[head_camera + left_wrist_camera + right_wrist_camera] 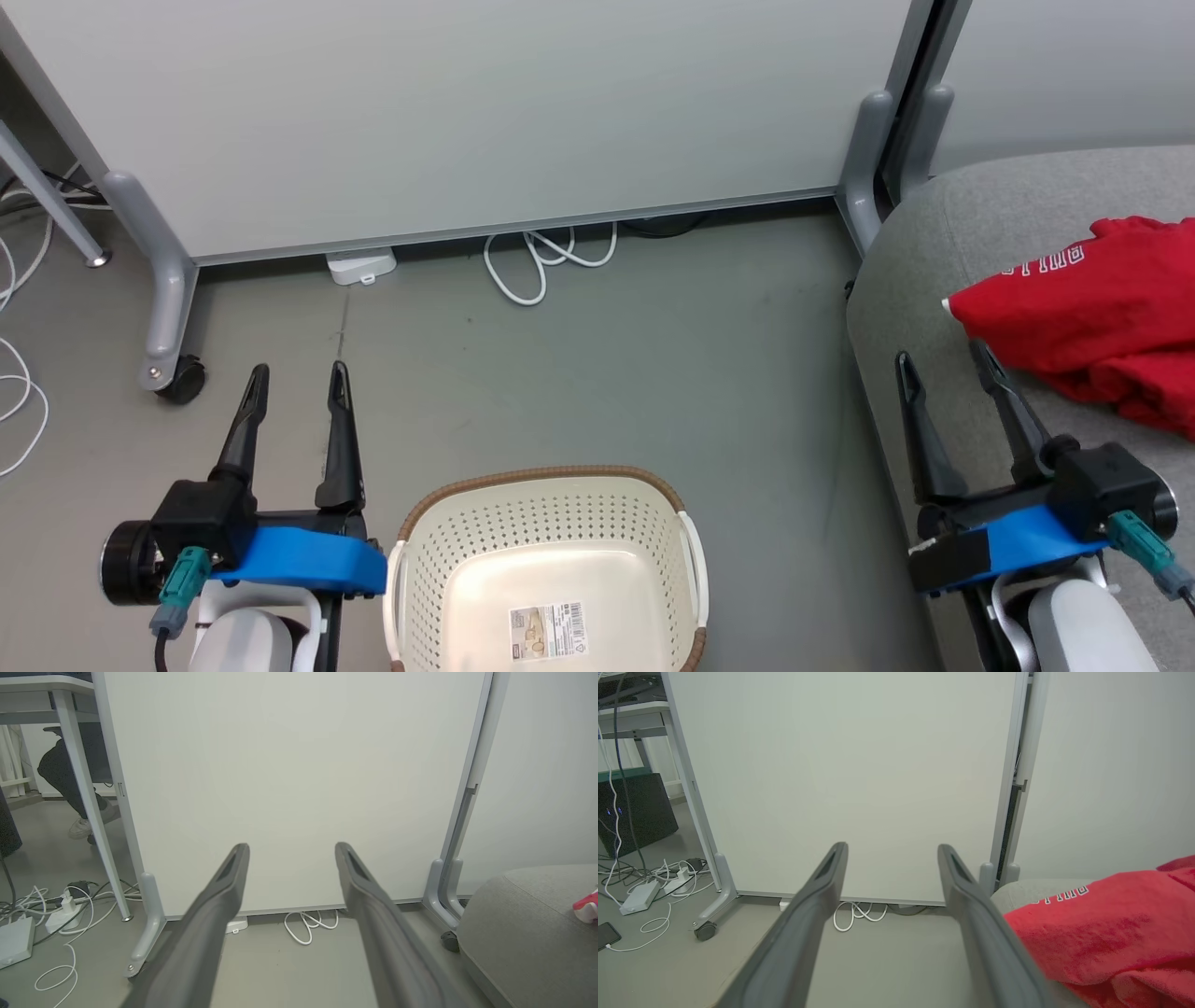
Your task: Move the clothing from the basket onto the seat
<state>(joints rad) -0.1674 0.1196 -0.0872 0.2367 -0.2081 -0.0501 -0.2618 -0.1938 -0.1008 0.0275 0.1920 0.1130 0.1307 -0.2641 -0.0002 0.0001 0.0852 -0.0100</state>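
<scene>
The red clothing (1083,317) with white lettering lies heaped on the light-grey seat (962,243) at the right; it also shows in the right wrist view (1101,924), and a small red-and-white edge of it (586,905) rests on the seat (518,924) in the left wrist view. The cream basket (546,569) with a brown rim stands on the floor at the bottom centre, with nothing but a label inside. My left gripper (299,378) is open to the basket's left. My right gripper (943,359) is open over the seat's left edge, just left of the clothing, holding nothing.
A white partition panel (467,121) on castor feet (177,378) stands straight ahead, with white cables (541,266) and a power adapter (359,268) at its base. More cables (60,914) and a desk leg (88,807) are at the left, where a person's foot (84,826) shows.
</scene>
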